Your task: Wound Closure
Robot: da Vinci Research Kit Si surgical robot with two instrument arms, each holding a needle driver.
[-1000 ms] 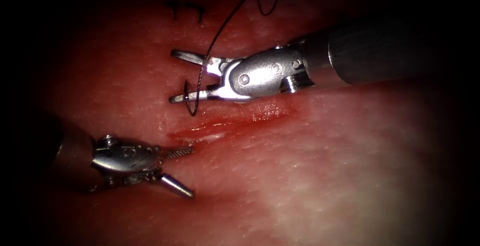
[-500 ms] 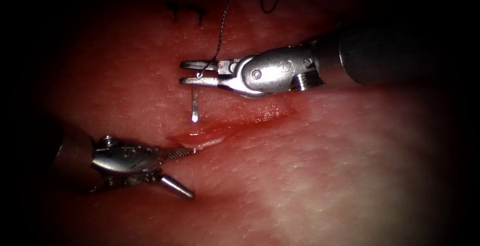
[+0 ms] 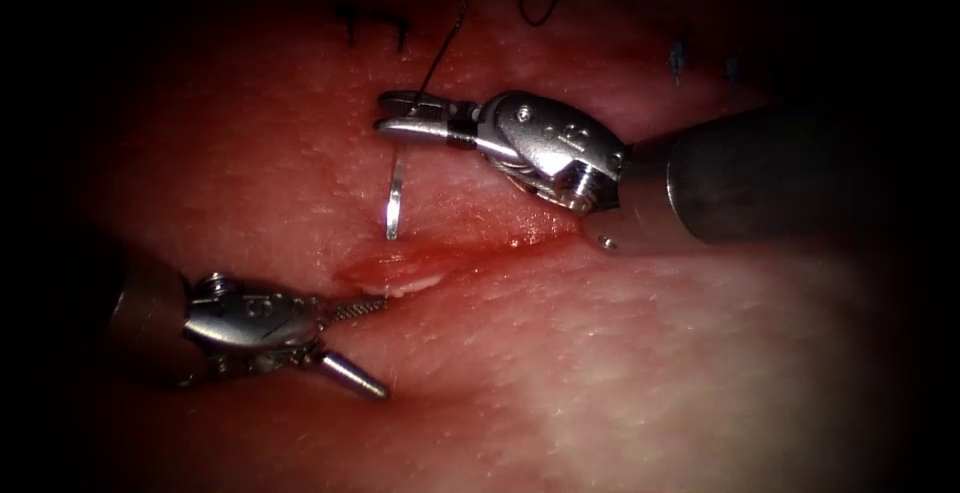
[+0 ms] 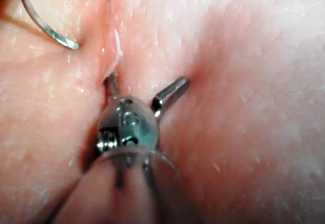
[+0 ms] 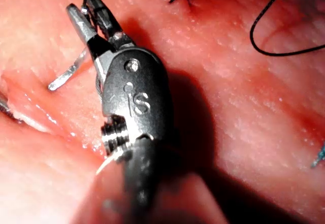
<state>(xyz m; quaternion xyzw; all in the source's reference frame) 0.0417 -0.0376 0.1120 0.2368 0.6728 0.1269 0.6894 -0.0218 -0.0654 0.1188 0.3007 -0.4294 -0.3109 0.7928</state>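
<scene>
While our right pincer [image 3: 400, 118] holds the needle [image 3: 394, 198] near its thread end, with the jaws closed on it, the rest of the curve hangs down toward the cut [image 3: 440, 258] and the tip stays free above the tissue [image 3: 650, 353], not inside it. One second ago these jaws were wide around the thread and the needle; now they are closed and the tool has turned, so the needle stands more upright. The thread [image 3: 440, 48] goes up from the jaws and makes a loop [image 5: 274, 36] farther away on the tissue.

Our left pincer [image 3: 355, 338] has its jaws wide and holds nothing. One jaw lies at the left end of the cut, touching or almost touching the pale edge there; the other jaw points away over the tissue. In the left wrist view we see the same: the open jaws [image 4: 142, 94] at the cut, and the needle [image 4: 51, 28] curved just beside it.

About the progress, we judge that the work is early at this cut. Dark stitches [image 3: 375, 21] are already present farther up, but the cut in front of us is open, with red fluid [image 3: 500, 233] along it, and no thread crosses it yet. So the closing of this part is left to do.
</scene>
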